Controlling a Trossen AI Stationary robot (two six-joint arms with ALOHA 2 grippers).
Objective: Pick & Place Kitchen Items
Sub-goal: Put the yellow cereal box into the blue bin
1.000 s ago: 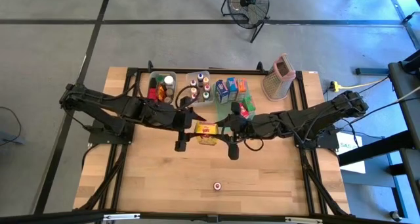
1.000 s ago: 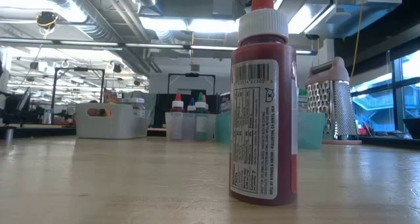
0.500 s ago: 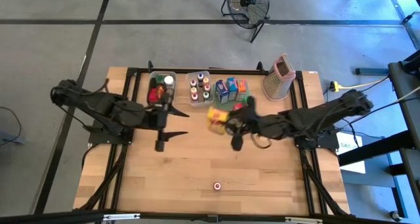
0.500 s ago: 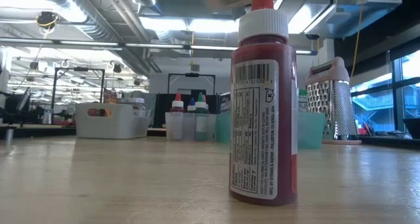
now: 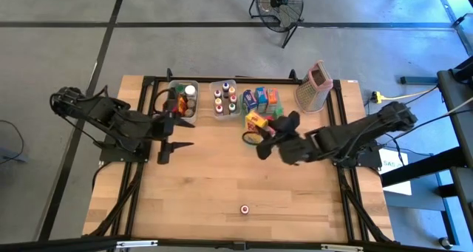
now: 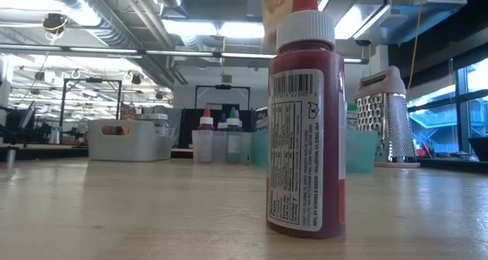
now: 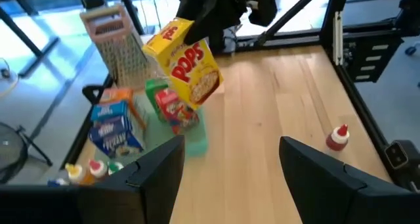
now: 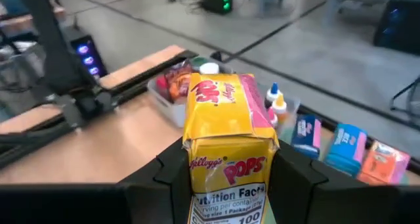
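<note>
High view, going left to right: the left gripper [image 5: 172, 133] hangs over the worktop [image 5: 214, 185] with its fingers spread and empty, just in front of the clear bins [image 5: 183, 97]. The right gripper [image 5: 260, 133] pinches the yellow Pops box [image 5: 256, 121] above the green tray [image 5: 255, 126]. A red bottle [image 5: 244, 208] stands alone near the front edge.
</note>
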